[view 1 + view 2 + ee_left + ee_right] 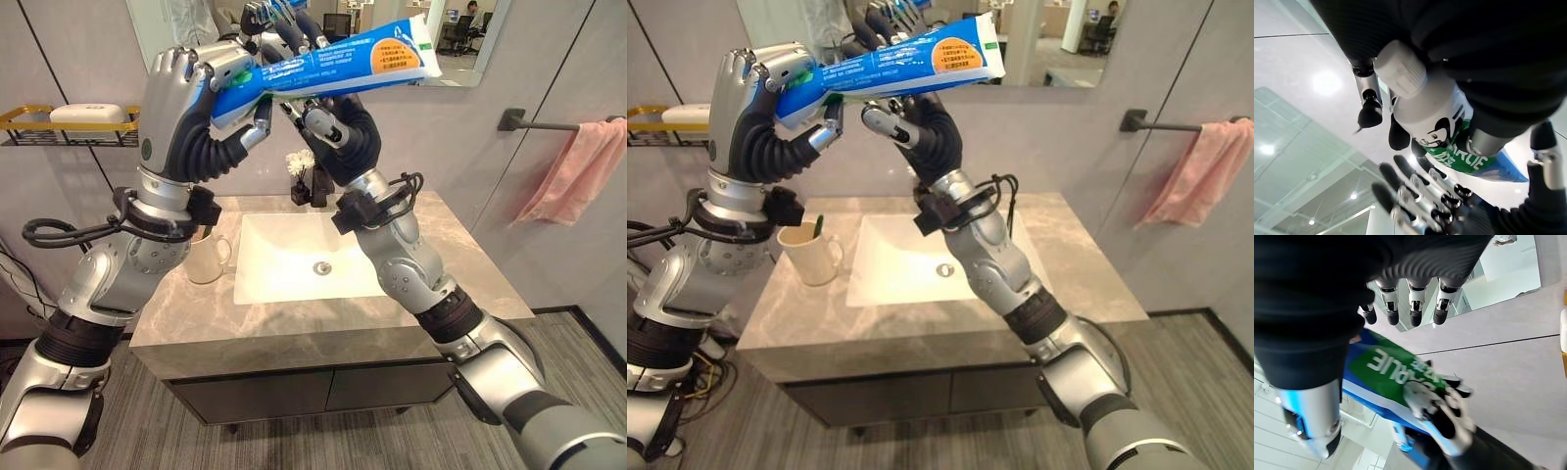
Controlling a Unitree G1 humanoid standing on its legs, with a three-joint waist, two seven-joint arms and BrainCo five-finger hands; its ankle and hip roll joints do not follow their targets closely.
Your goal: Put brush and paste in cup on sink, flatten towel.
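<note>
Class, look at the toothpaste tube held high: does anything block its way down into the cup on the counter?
Nothing visible blocks it. The left robot hand grips the toothpaste tube above the cup, which already holds a brush.

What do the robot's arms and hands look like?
Both arms are shiny silver-grey with dark ribbed bands at the joints. The left hand and right hand have silver fingers with dark tips, and black ribbed covers over the wrists. Black cables loop around each wrist.

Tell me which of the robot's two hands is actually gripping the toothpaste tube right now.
The left hand: its fingers curl round the cap end of the toothpaste tube. The right hand sits just below the tube with fingers loose.
</note>
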